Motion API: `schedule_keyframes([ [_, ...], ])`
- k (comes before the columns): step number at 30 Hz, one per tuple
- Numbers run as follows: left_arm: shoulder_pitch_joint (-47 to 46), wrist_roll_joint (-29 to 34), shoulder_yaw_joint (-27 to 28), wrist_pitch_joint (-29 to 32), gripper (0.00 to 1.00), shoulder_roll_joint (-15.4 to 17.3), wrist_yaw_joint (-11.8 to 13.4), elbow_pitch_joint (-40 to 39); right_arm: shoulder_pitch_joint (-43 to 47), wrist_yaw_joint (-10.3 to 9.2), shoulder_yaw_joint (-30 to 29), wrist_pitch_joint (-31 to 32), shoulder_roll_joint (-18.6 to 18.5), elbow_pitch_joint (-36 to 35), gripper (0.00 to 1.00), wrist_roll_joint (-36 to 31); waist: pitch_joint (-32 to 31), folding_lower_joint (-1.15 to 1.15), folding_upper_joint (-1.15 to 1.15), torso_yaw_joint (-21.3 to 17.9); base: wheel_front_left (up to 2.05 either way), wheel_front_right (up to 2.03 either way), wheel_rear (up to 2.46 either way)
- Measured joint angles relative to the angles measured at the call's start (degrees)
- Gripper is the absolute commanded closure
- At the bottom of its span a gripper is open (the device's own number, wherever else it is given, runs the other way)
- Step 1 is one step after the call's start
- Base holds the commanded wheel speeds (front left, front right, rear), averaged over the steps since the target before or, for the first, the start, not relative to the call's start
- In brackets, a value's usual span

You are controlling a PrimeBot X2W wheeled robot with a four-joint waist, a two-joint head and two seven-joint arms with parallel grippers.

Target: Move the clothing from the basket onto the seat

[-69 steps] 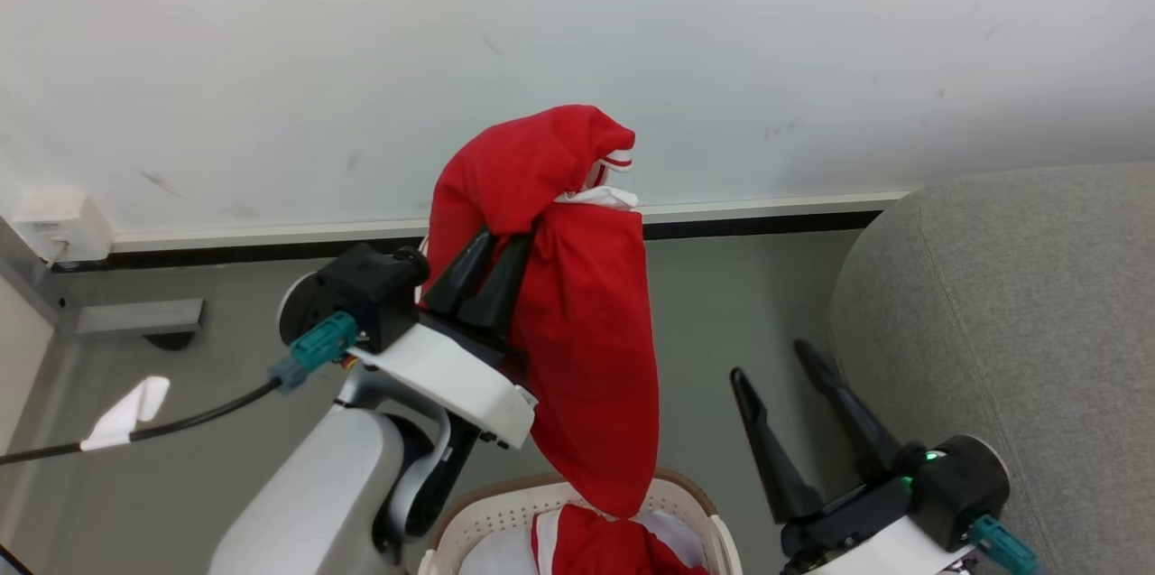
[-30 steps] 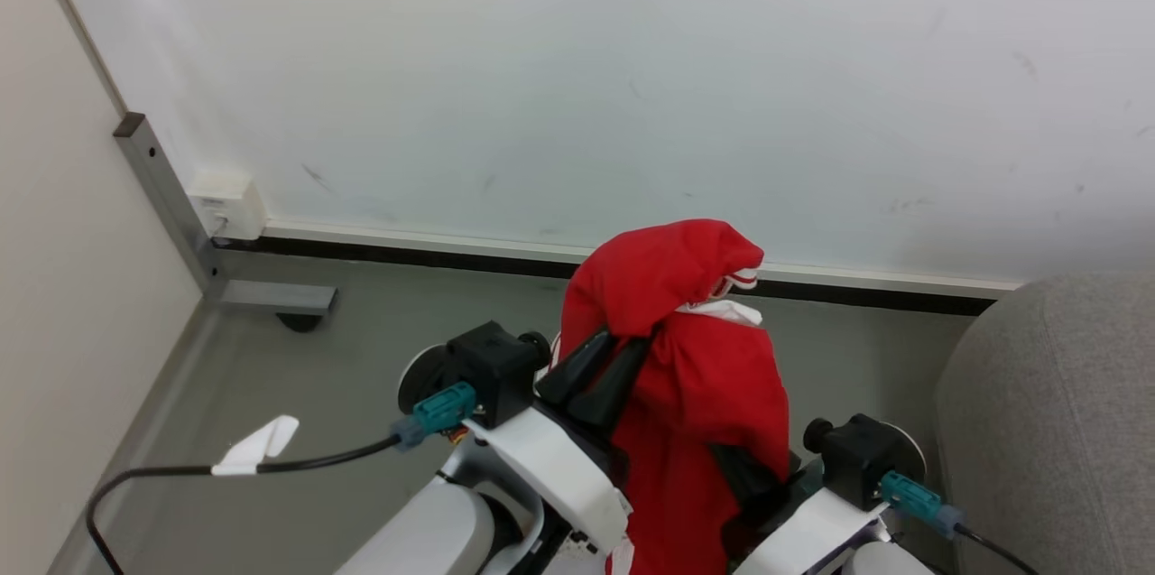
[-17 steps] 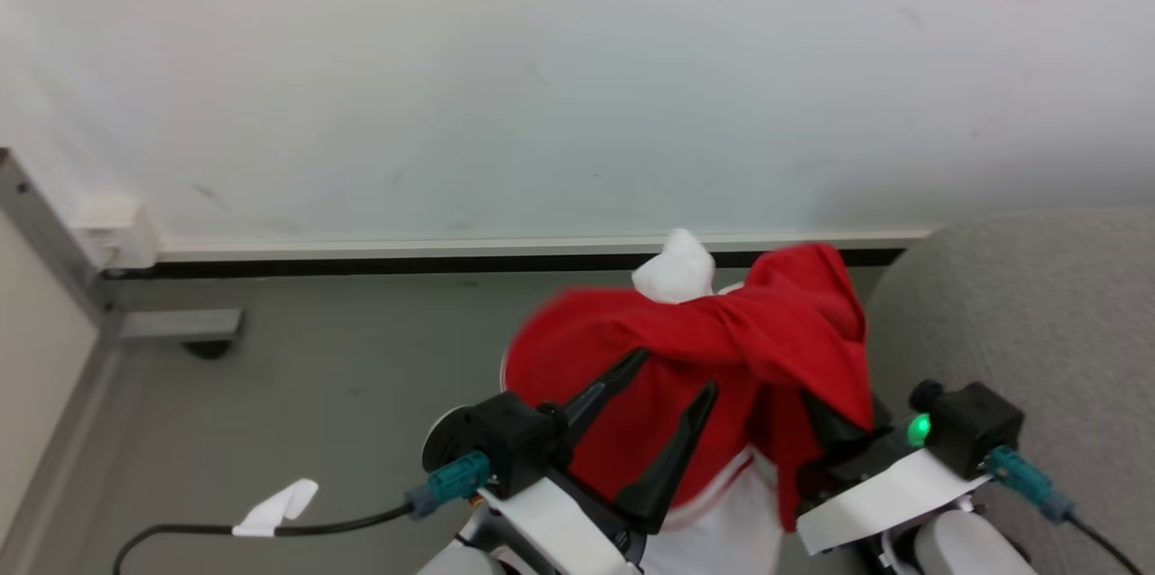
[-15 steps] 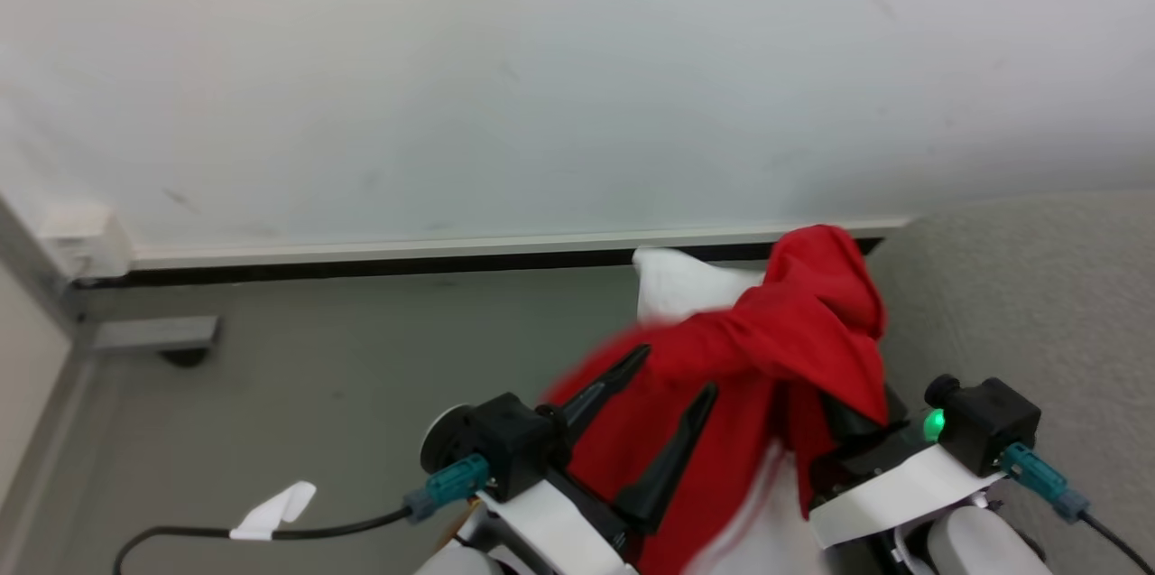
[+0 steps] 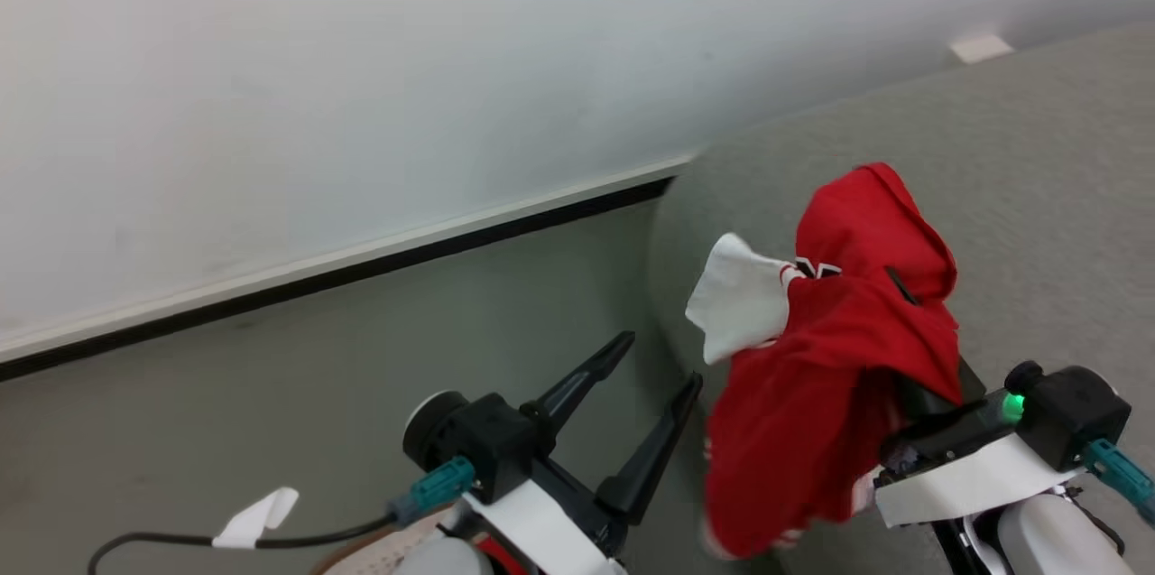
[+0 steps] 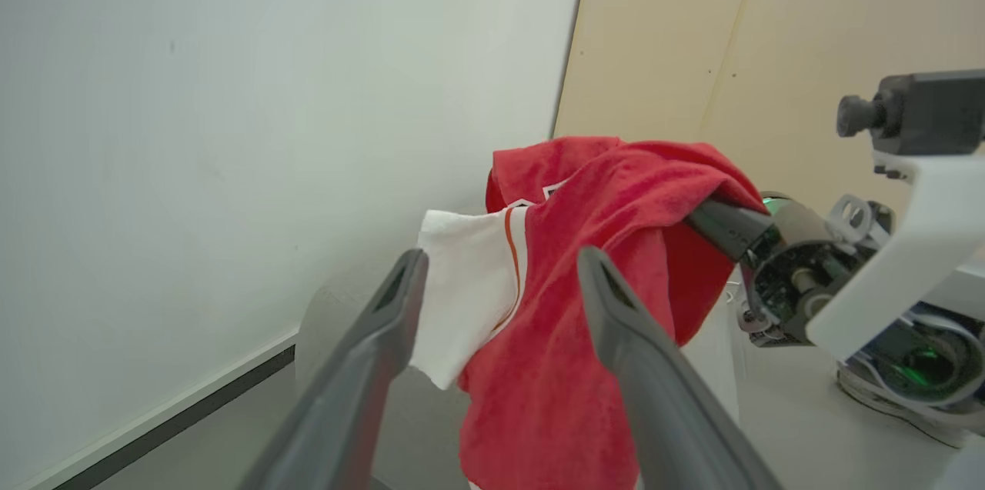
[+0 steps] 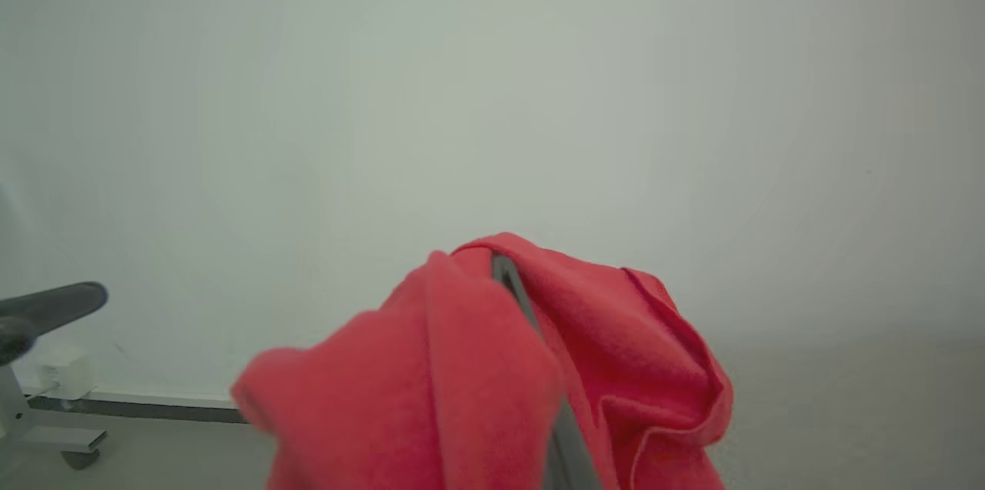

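The clothing (image 5: 839,376) hangs bunched over our right pincer (image 7: 512,286), which is closed on it with its fingers buried in the red folds, in front of the seat (image 5: 1038,196). Our left pincer (image 5: 660,358) is spread wide and empty, just beside the clothing; half a second ago its fingers overlapped the fabric. The right wrist view reveals one grey finger between folds, its dark tip also visible in the head view.
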Motion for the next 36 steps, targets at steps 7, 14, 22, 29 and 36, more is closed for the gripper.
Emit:
schedule_keyframes([
  [7,-0.7,1.0,-1.2,-0.4,0.00,0.5,-0.8,1.7,1.9,0.00,-2.3,0.0,-0.6,-3.6,1.00,0.0,1.6,0.00,0.00,-7.6,0.00,0.00,0.00],
  [14,-2.3,1.3,-2.0,-0.4,0.00,0.5,-1.9,3.2,3.6,0.00,-4.9,0.0,-0.2,-6.7,1.00,-0.3,4.9,0.00,0.00,-10.2,0.00,0.00,0.00],
  [22,-5.5,2.5,-2.6,1.6,0.00,1.3,-2.5,2.1,-3.9,0.00,-10.1,0.0,-1.0,-5.2,1.00,0.0,9.3,0.00,0.00,-9.5,0.00,0.00,0.00],
  [29,-10.5,4.1,-2.3,4.8,0.00,3.5,-3.1,-0.7,-18.8,0.01,-16.7,2.0,-6.0,-1.9,1.00,-0.7,16.5,0.00,0.00,-5.2,0.00,0.00,0.00],
  [36,-14.6,5.2,-3.7,6.0,0.00,3.6,-4.3,-2.0,-32.7,0.01,-25.6,4.7,-14.1,4.1,1.00,1.3,25.1,0.01,0.00,0.8,0.00,0.00,0.00],
])
